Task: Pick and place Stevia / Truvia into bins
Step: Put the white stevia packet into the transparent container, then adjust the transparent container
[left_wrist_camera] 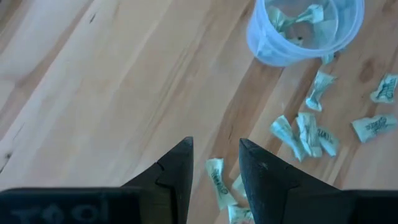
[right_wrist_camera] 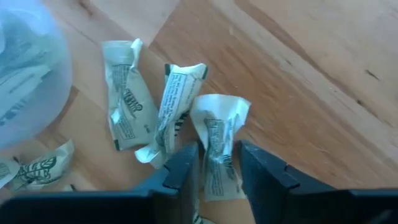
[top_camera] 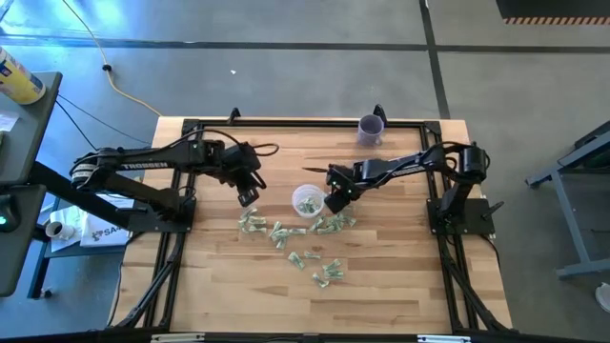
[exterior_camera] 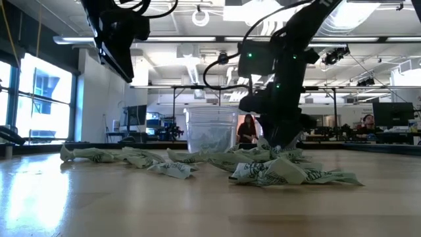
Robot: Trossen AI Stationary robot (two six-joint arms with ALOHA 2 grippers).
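Observation:
Several crumpled green-and-white Stevia packets (top_camera: 286, 233) lie on the wooden table, near side of a round translucent cup (top_camera: 307, 201) that has a few packets inside. My right gripper (right_wrist_camera: 219, 163) is down at the table just right of the cup, closing on one packet (right_wrist_camera: 217, 134). Two more packets (right_wrist_camera: 177, 102) lie beside that one. My left gripper (left_wrist_camera: 216, 163) hangs open above the table to the cup's left, over a packet (left_wrist_camera: 217, 180), touching nothing. My right gripper is closing its two fingers around one packet, on the packet's two long edges near one end (right_wrist_camera: 219, 167). The fingers come steeply from above. The packet lies on the table, its other end (right_wrist_camera: 221, 109) sticking out past the fingertips.
A purple mug (top_camera: 371, 127) stands at the table's far edge, right of centre. More packets (top_camera: 329, 274) lie toward the near edge. Black frame rails (top_camera: 286, 122) run round the table. Bare wood lies left of the cup (left_wrist_camera: 93, 93).

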